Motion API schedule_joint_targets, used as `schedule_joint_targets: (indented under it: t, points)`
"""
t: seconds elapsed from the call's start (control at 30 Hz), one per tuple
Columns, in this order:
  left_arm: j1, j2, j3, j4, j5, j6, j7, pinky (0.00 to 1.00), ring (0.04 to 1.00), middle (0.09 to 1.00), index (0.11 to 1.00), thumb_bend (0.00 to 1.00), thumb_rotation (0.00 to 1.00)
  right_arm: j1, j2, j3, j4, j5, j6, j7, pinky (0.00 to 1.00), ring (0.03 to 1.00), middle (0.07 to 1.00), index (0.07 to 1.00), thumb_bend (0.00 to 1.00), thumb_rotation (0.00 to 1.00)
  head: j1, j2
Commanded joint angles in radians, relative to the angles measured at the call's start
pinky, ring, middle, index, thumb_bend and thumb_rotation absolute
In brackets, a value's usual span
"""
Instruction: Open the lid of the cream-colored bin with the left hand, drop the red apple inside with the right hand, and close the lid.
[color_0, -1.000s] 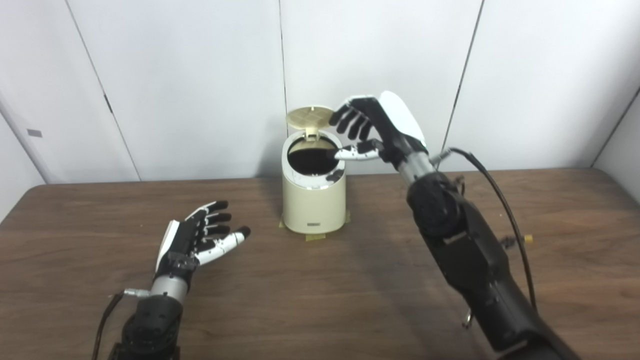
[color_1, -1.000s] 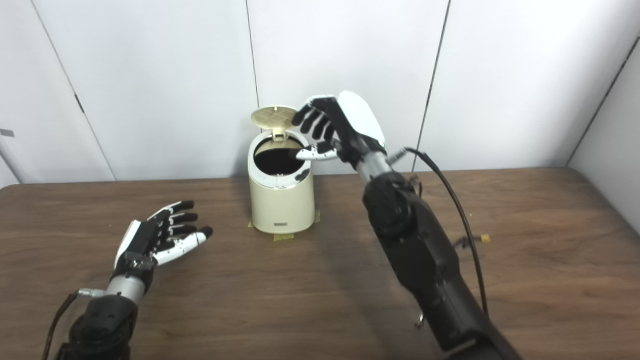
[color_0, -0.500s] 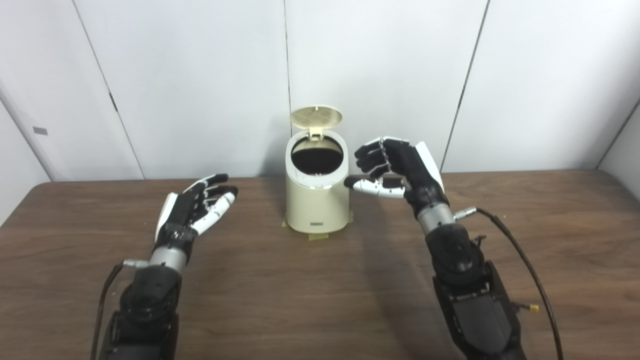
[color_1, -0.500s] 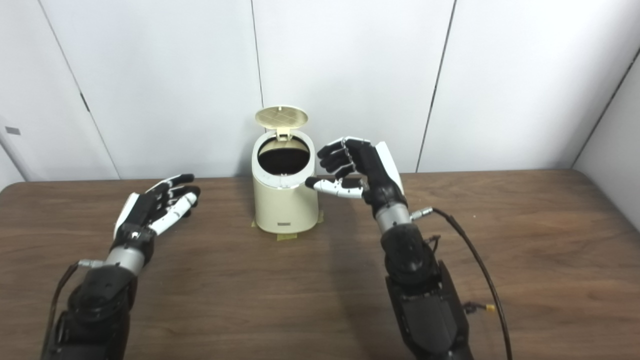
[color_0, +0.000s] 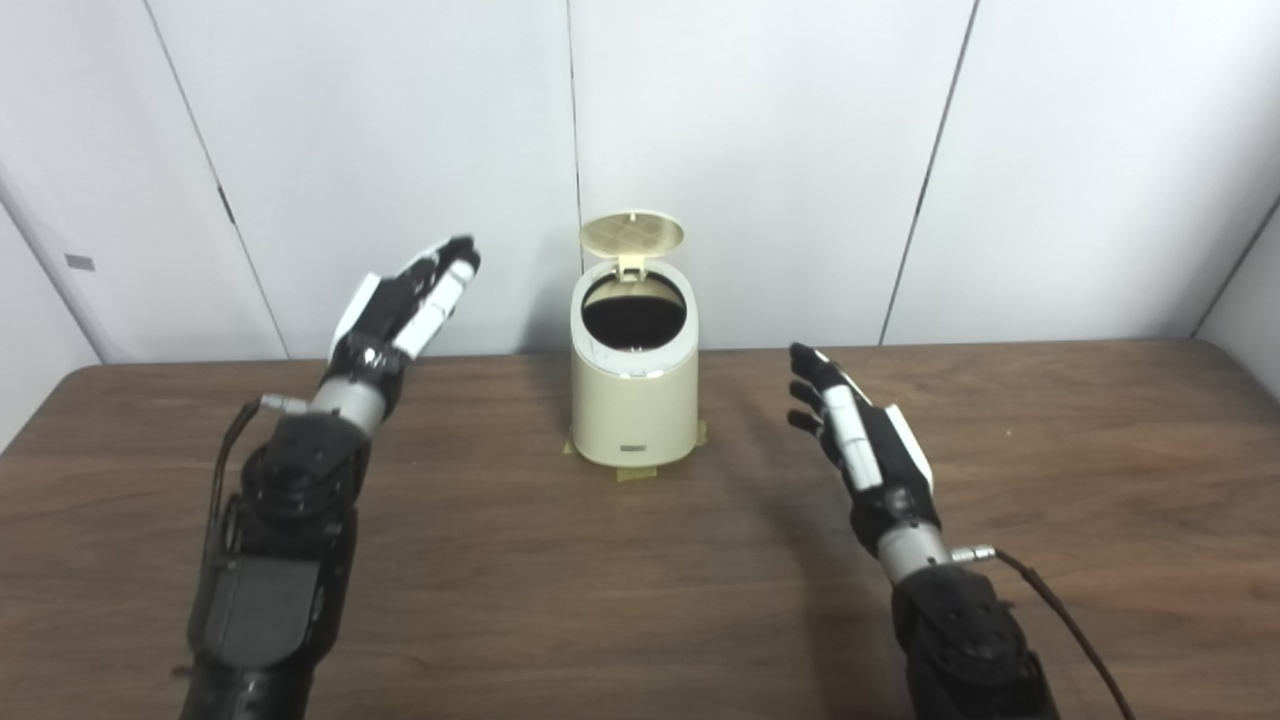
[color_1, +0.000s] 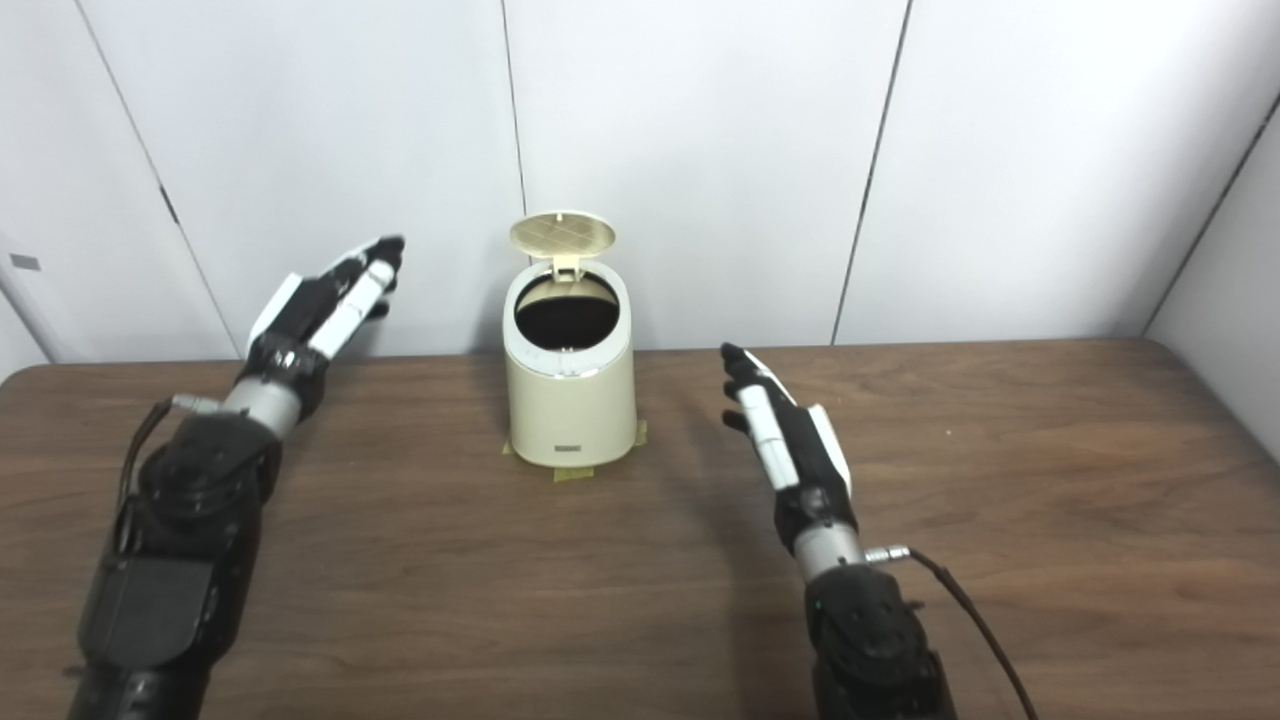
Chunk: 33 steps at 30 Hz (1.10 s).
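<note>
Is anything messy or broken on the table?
Nothing looks spilled or broken. The bin stands straight with its lid flipped up. Both hands, left hand and right hand, are open and holding nothing. No apple shows anywhere.

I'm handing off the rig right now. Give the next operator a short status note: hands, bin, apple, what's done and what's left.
Left robot hand: open, empty, raised left of the bin.
Right robot hand: open, empty, low over the table, right of the bin.
Cream-colored bin: upright mid-table, lid hinged up, opening dark.
Red apple: not visible anywhere; the bin's inside can't be seen, so presumably dropped.
Left: close the lid.
</note>
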<state>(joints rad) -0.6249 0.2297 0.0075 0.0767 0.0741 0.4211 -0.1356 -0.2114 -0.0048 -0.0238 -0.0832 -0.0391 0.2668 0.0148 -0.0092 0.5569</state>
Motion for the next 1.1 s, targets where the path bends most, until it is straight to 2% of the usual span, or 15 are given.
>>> schedule_joint_targets:
  t: [0.0, 0.27, 0.47, 0.67, 0.8, 1.07]
  points:
    - [-0.075, 0.01, -0.003, -0.003, -0.002, -0.035, -0.002, 0.92, 0.94, 0.94, 0.916, 0.47, 0.81, -0.015, -0.002, -0.007, -0.024, 0.032, -0.06, 0.011, 0.91, 0.938, 0.931, 0.901, 0.62, 1.0, 0.0, 0.0]
    - [-0.152, 0.007, -0.03, 0.063, 0.001, -0.064, -0.016, 0.91, 0.923, 0.93, 0.913, 0.47, 0.83, 0.032, 0.019, -0.035, -0.018, 0.119, -0.098, 0.012, 0.98, 0.97, 0.955, 0.926, 0.65, 1.0, 0.001, -0.006]
    - [-0.182, -0.002, -0.041, 0.104, 0.002, -0.087, -0.024, 0.91, 0.917, 0.92, 0.904, 0.49, 0.82, 0.046, 0.044, -0.029, -0.016, 0.121, -0.088, -0.007, 0.97, 0.958, 0.946, 0.926, 0.66, 1.0, 0.0, -0.01]
    - [-0.22, -0.005, -0.079, 0.117, 0.024, -0.078, -0.038, 0.89, 0.917, 0.919, 0.909, 0.48, 0.9, 0.06, 0.063, -0.023, -0.015, 0.128, -0.084, -0.01, 0.94, 0.952, 0.955, 0.938, 0.63, 1.0, 0.004, -0.008]
    - [-0.239, -0.015, -0.101, 0.115, 0.035, -0.065, -0.04, 0.88, 0.914, 0.916, 0.912, 0.43, 0.92, 0.071, 0.069, -0.016, -0.019, 0.13, -0.071, -0.007, 0.93, 0.959, 0.96, 0.941, 0.62, 1.0, 0.004, -0.005]
    - [-0.264, -0.025, -0.128, 0.146, 0.039, -0.082, -0.055, 0.85, 0.888, 0.885, 0.887, 0.43, 0.9, 0.076, 0.074, -0.012, -0.005, 0.146, -0.055, -0.006, 0.91, 0.954, 0.97, 0.968, 0.62, 1.0, 0.0, -0.005]
